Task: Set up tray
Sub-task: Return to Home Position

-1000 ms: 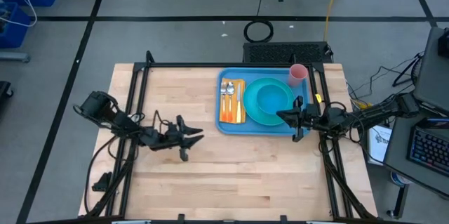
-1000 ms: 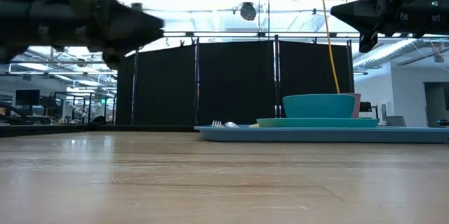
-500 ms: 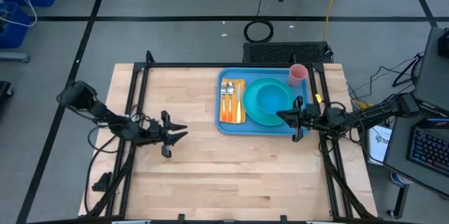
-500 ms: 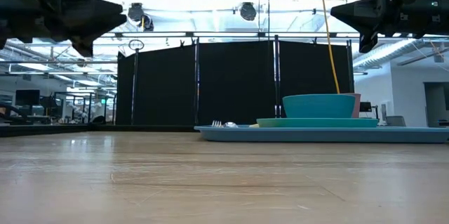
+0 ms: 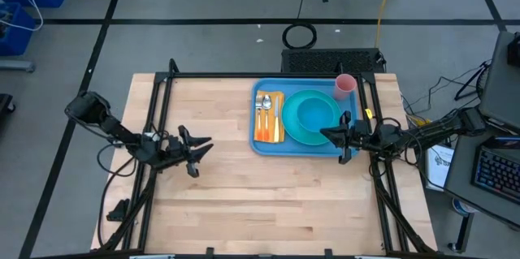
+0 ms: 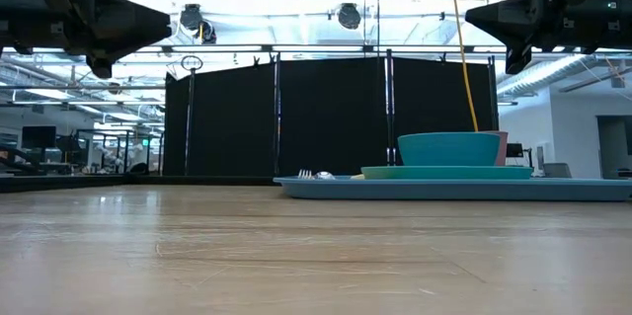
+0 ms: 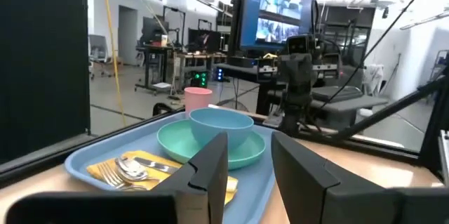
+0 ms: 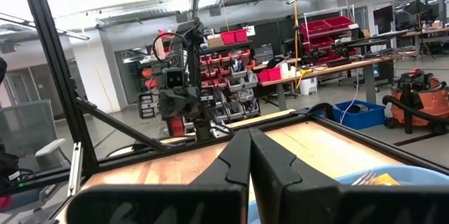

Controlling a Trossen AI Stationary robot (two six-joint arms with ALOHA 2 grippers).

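Observation:
The blue tray (image 5: pixel 264 145) lies flat on the wooden table, right of the middle toward the far edge. On it rest a turquoise plate (image 5: pixel 294 133) with a turquoise bowl (image 5: pixel 317 113), an orange napkin (image 5: pixel 278 125) with a fork and spoon (image 5: pixel 265 105), and a pink cup (image 5: pixel 345 85) at the far right corner. My left gripper (image 5: pixel 207 145) hangs open above the table's left part, well left of the tray, with nothing between its fingers (image 7: pixel 210 171). My right gripper (image 5: pixel 329 135) is shut, high above the tray's near right corner (image 6: pixel 472 14).
A black metal frame (image 5: pixel 162 80) borders the table's left, far and right sides. The near half of the wooden table top (image 5: pixel 268 202) lies bare. A keyboard and cables (image 5: pixel 496 170) sit off the table to the right.
My left gripper has drawn back toward the table's left edge and risen a little, turning slightly as it went, most of the way in the first half second. Its fingers stand as far apart as before. The tray and its contents have stayed where they were.

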